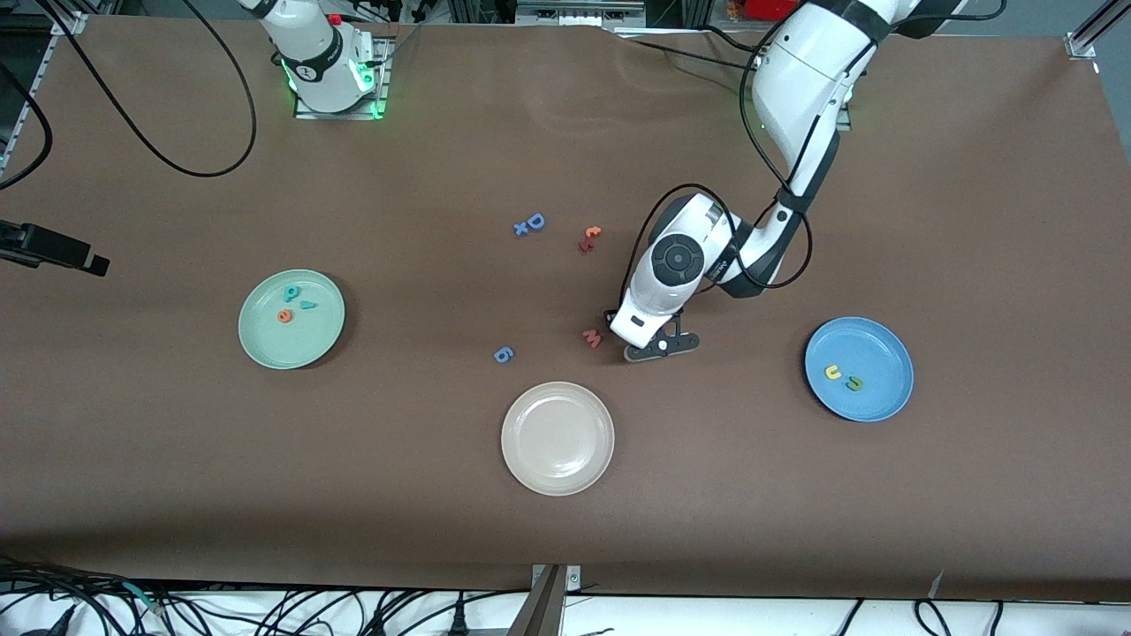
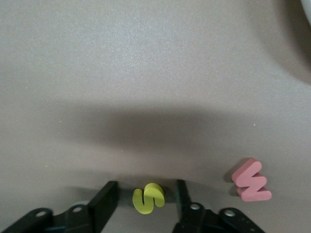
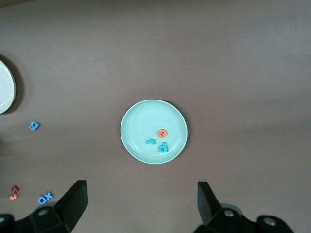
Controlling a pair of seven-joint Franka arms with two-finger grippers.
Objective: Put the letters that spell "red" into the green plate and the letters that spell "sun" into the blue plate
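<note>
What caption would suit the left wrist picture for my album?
Left claw straddles the yellow s on the brown table, pink w lying beside it.

A brown surface (image 1: 565, 512) filled the front view, carrying a green plate (image 1: 265, 344) at middle left, a beige plate (image 1: 557, 438) at lower centre and a blue plate (image 1: 875, 353) at middle right. Loose foam letters lay directly on it around the centre: a blue D (image 1: 535, 221) with a small blue piece (image 1: 521, 230), an orange and dark red pair (image 1: 589, 238), a blue 6-like letter (image 1: 503, 355) and a pink-red w (image 1: 592, 337). In the left wrist view, a yellow s (image 2: 148, 198) lay on the surface near that w.
</note>
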